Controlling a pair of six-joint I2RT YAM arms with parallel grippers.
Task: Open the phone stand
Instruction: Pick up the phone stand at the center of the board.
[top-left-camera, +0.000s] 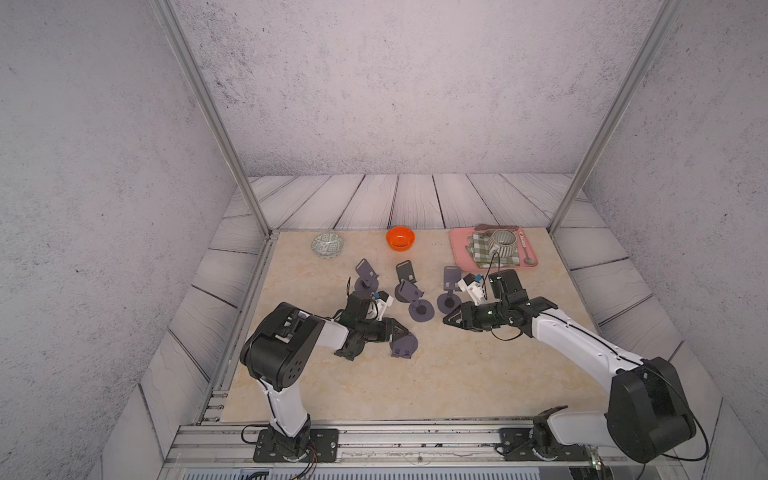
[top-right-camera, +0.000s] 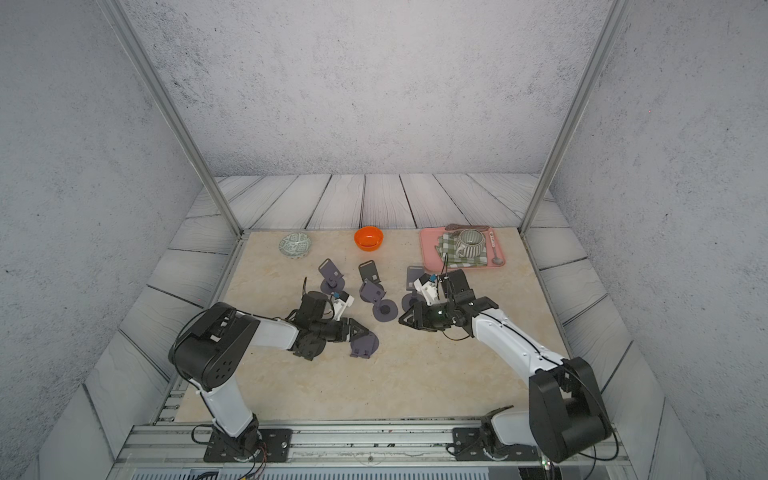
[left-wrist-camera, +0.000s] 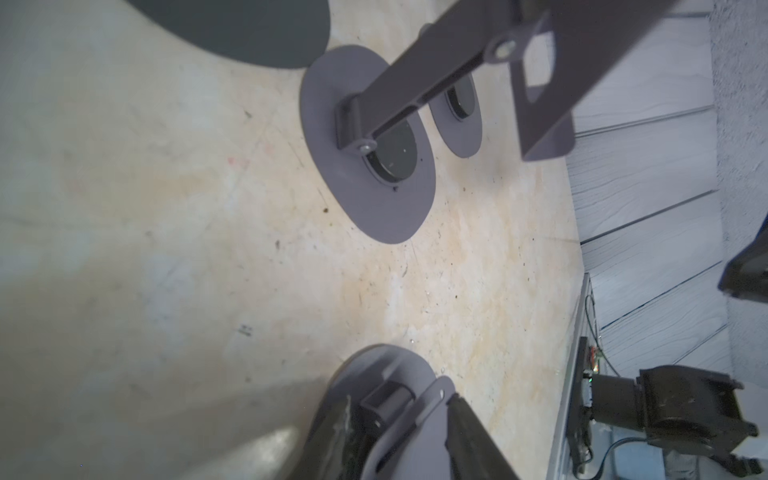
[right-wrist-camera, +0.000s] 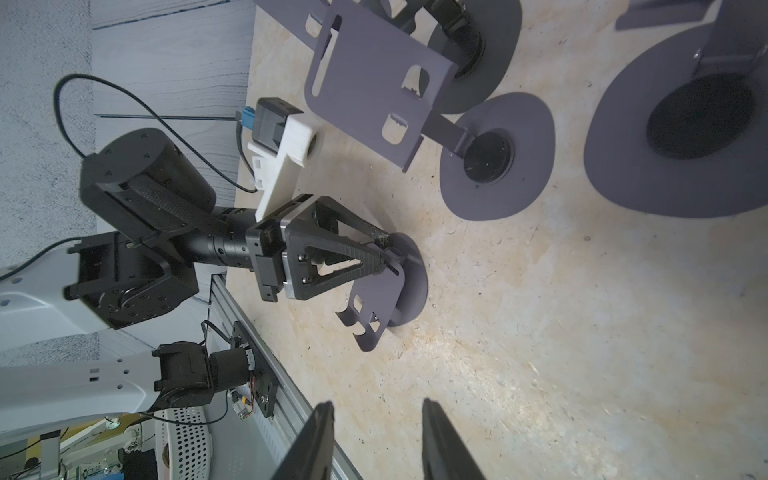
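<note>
A dark grey folded phone stand (top-left-camera: 405, 345) (top-right-camera: 365, 345) lies low over the marble table, near the left arm. My left gripper (top-left-camera: 397, 332) (left-wrist-camera: 399, 428) is closing on it. In the left wrist view the fingers stand on either side of the stand, not yet pressing it. The right wrist view shows the same fingers from the side, with the stand (right-wrist-camera: 386, 291) half folded at the fingertips. My right gripper (top-left-camera: 445, 320) (right-wrist-camera: 376, 415) hovers open over bare table with nothing between its fingers.
Several opened grey stands (top-left-camera: 368, 276) (top-left-camera: 407, 272) (top-left-camera: 419, 309) (top-left-camera: 451, 282) stand between the arms. A patterned bowl (top-left-camera: 327, 244), an orange bowl (top-left-camera: 400, 238) and a pink tray (top-left-camera: 457, 253) with cloth, mug and spoons sit at the back edge.
</note>
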